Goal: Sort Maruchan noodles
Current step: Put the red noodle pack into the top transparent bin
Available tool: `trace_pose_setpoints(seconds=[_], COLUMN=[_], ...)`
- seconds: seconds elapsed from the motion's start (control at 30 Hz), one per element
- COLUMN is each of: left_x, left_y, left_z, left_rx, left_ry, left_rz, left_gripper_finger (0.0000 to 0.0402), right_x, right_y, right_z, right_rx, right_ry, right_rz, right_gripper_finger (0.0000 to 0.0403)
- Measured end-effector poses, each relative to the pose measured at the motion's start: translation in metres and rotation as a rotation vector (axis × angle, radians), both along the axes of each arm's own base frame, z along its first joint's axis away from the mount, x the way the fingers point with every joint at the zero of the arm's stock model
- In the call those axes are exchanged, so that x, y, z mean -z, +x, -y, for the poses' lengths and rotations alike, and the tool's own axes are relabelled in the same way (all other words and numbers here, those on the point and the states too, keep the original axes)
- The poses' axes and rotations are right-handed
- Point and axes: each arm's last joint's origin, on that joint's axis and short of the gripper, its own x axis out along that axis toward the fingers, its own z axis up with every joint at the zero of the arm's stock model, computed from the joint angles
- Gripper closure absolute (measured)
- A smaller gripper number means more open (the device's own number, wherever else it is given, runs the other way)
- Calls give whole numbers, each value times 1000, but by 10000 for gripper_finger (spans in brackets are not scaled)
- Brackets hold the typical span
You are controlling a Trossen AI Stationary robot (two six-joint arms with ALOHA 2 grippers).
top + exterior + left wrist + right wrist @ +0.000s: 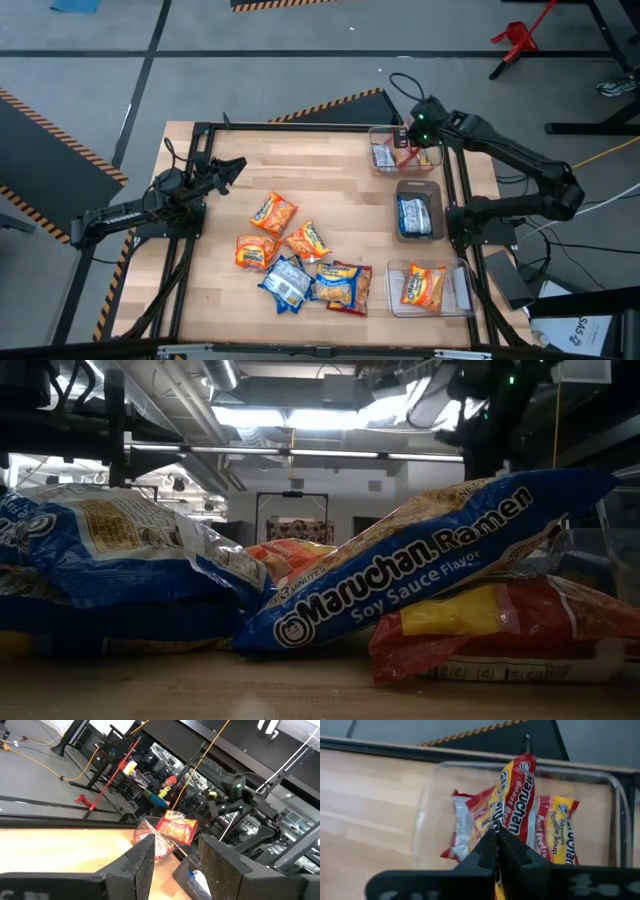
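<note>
**Red packet over far bin**

Wooden counter (pixel 330 160) from above: right pincer (pixel 408 141) over far bin (pixel 382 133), left pincer (pixel 232 167) idle, well apart. Loose packets (pixel 300 260) mid-counter; blue packet (pixel 413 215) in middle bin (pixel 437 190), orange packet (pixel 423 285) in near bin (pixel 458 268).

Low view: only piled packets close up.

Left wrist: fingers (pixel 141 860) spread, empty.

Right wrist: pressed tight on red packet (pixel 517 800), hanging lengthwise straight above binned red ones (pixel 560 832). Probably only a release left.

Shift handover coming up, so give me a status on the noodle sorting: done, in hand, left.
Done: one blue packet in the middle bin, one orange packet in the near bin, two red packets in the far bin. In hand: the right gripper holds another red packet over the far bin. Left: seven packets mid-table. The left gripper waits open.
</note>
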Motion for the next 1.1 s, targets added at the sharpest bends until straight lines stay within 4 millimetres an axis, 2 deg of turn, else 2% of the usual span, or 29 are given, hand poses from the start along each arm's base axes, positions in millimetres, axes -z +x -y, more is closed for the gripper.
trace_pose_setpoints(seconds=[0.23, 0.37, 0.63, 0.8, 0.93, 1.1], left_x=[0, 0, 0, 1, 1, 1], left_y=[-1, -1, -2, -2, -2, -2], left_z=[-1, -1, -2, -3, -3, -3], left_rx=[-51, -53, -94, -108, -112, -115], left_ry=[-7, -8, -14, -3, 3, 3], left_rz=[3, 2, 1, -8, -13, -13], left_gripper_finger=[255, 255, 255, 255, 255, 255], right_x=[37, 50, 47, 51, 51, 54], right_y=[-17, -26, -26, -33, -34, -32], right_z=[19, 23, 26, 21, 21, 21], right_rx=[80, 123, 165, 223, 221, 153], right_ry=[26, 40, -7, 9, 5, 46], right_rz=[24, 7, 11, -106, -132, -137], right_gripper_finger=[403, 403, 403, 403, 403, 373])
